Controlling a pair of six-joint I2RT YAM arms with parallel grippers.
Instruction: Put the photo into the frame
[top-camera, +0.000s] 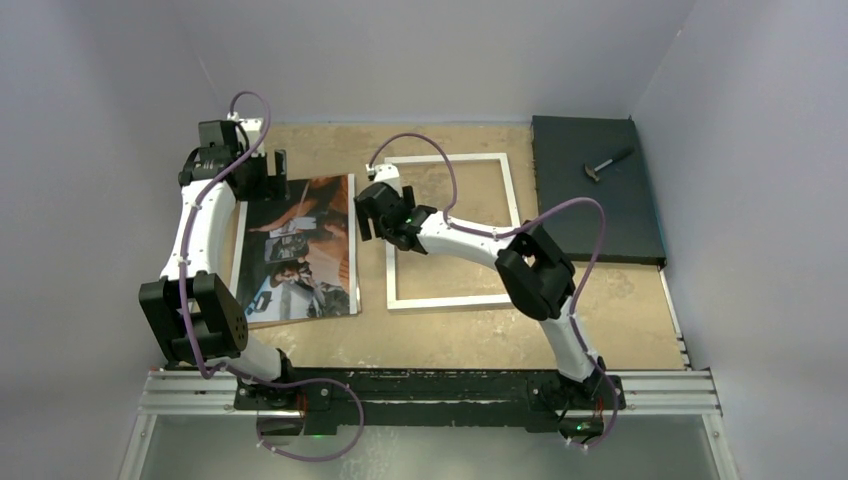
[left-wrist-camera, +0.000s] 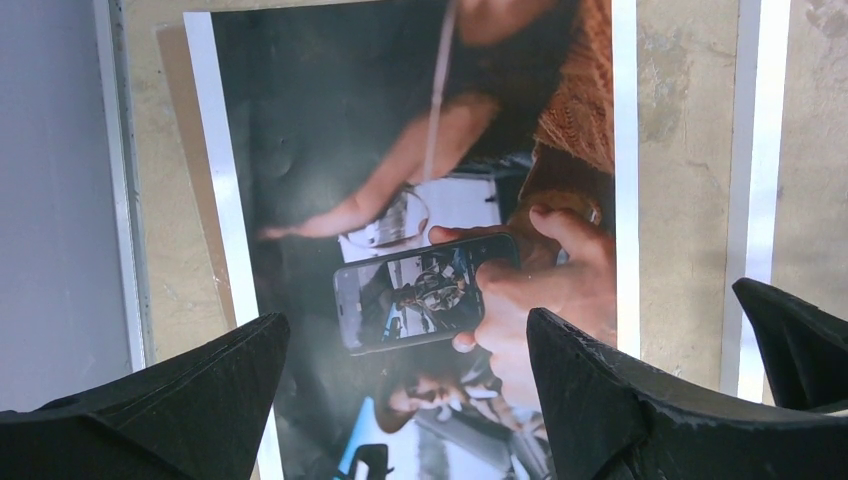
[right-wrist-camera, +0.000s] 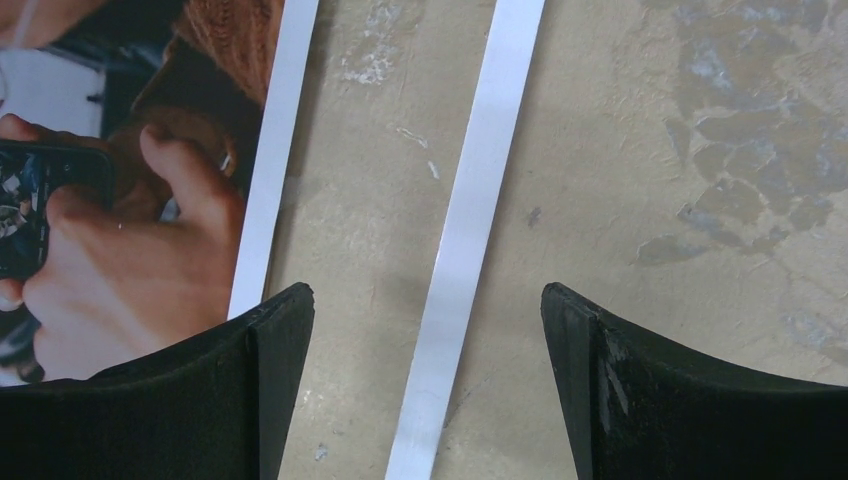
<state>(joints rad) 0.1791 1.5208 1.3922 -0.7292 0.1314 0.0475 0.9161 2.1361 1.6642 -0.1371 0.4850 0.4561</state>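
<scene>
The photo (top-camera: 300, 250) lies face up on the left of the table, a dark and orange-brown print with a white border. The frame (top-camera: 452, 158), a thin white rectangle, lies flat just to its right. My left gripper (top-camera: 279, 178) hovers open over the photo's far end. In the left wrist view its fingers (left-wrist-camera: 405, 350) spread above the photo (left-wrist-camera: 420, 200), holding nothing. My right gripper (top-camera: 380, 225) is open over the frame's left rim. The right wrist view shows that gripper (right-wrist-camera: 428, 310) straddling the rim (right-wrist-camera: 470, 230), with the photo's edge (right-wrist-camera: 130, 200) at the left.
A brown backing board (top-camera: 285, 320) peeks out from under the photo and shows along its left edge (left-wrist-camera: 200, 200). A black slab (top-camera: 595, 200) with a small hammer (top-camera: 608, 165) sits at the back right. Grey walls enclose the table on three sides.
</scene>
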